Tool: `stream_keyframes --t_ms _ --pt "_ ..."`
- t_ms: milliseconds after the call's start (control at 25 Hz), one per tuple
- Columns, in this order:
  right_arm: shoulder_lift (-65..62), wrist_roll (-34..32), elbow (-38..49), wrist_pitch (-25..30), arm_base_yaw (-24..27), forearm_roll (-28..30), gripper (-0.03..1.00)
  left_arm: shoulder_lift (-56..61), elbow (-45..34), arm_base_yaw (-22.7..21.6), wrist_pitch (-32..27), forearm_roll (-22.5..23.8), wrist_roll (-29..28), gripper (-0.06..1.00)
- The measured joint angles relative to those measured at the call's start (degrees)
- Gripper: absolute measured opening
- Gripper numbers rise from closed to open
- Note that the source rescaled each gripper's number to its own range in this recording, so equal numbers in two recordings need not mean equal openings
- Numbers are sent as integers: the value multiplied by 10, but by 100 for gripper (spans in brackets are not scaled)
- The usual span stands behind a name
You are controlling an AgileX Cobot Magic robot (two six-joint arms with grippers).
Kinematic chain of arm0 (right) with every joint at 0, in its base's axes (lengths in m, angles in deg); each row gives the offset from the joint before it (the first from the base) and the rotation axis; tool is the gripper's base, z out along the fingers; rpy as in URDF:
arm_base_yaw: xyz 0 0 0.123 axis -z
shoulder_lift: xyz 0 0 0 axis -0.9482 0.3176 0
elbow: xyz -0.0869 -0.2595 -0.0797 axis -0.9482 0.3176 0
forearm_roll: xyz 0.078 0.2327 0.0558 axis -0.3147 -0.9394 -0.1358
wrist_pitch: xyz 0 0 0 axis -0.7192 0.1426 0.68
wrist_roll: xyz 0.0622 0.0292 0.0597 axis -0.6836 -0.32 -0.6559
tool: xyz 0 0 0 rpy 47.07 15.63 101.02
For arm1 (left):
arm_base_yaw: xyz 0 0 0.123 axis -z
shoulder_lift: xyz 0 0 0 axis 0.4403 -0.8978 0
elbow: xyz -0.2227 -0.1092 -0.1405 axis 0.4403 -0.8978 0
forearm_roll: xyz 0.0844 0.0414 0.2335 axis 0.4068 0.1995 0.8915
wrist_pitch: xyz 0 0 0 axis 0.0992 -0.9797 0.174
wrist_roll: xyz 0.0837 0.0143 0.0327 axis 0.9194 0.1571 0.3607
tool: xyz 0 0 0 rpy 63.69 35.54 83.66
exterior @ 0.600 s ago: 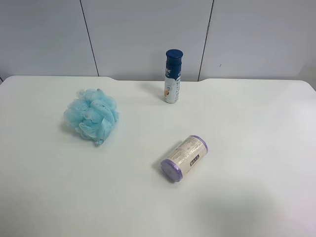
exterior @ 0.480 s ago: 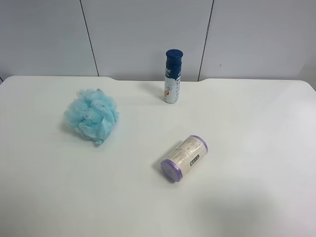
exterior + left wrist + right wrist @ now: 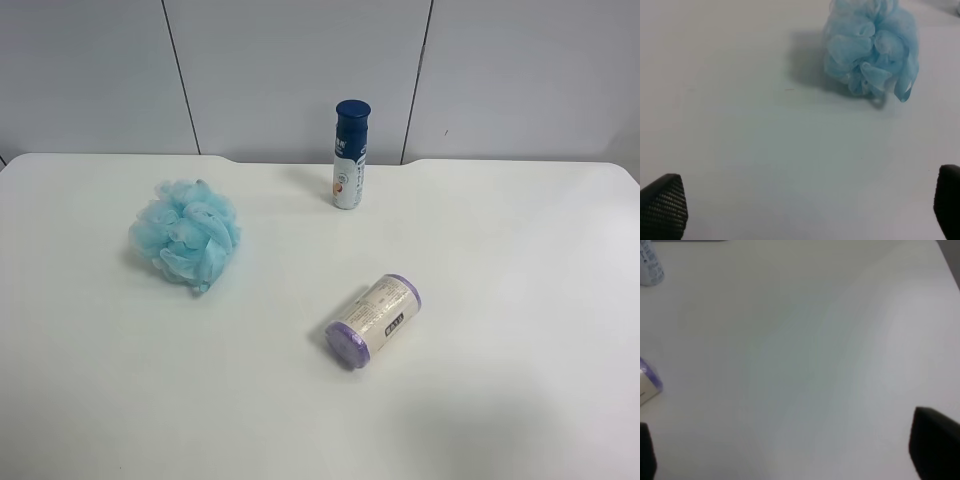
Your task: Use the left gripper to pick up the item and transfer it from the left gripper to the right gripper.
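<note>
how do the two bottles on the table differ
Pose: the blue-capped bottle stands upright, while the purple-capped bottle lies on its side.
Cap: dark blue on the blue-capped bottle, light purple on the purple-capped bottle.
Build: the blue-capped bottle looks slim and tall, the purple-capped bottle short and wide.
Both have pale printed bodies and rest on the white table.

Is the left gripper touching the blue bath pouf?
Apart. The left wrist view shows the left gripper open, with a stretch of bare table between it and the light blue bath pouf.
</note>
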State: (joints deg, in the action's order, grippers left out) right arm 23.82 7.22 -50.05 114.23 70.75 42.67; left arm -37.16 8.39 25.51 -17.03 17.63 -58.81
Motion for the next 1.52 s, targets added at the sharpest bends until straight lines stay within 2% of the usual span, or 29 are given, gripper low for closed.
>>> stream_keyframes --t_ms 600,760,960,1360,1520 --pt "0 0 0 0 0 0 100 0 1 0 4 -2 0 100" --pt "0 0 0 0 0 0 100 -30 32 0 20 -2 8 100" --pt "0 0 0 0 0 0 100 -152 81 0 40 -4 40 100" --pt "0 0 0 0 0 0 100 -527 234 0 59 -17 101 100" --pt "0 0 0 0 0 0 100 -660 290 1 61 -17 109 100"
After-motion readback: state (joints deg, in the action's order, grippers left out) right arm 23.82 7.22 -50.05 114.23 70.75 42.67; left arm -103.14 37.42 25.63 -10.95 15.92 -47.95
